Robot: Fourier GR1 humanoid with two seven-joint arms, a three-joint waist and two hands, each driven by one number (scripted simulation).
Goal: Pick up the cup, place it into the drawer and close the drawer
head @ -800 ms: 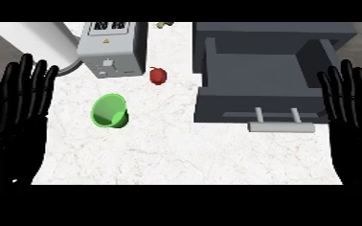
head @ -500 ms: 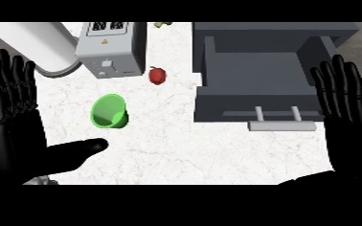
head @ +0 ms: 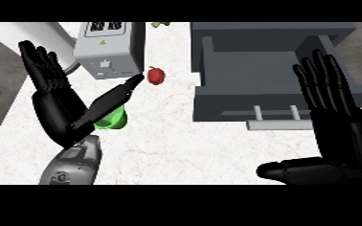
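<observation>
Your empty, straight-fingered left hand (head: 60,105) holds its thumb over the small green plastic cup (head: 113,120), seemingly to grasp it; open grey drawer (head: 247,72) beside your spread right hand (head: 332,110).

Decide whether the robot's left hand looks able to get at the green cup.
Probably yes: the left hand is open right beside the green cup, its thumb partly covering it, and nothing stands between them.
</observation>
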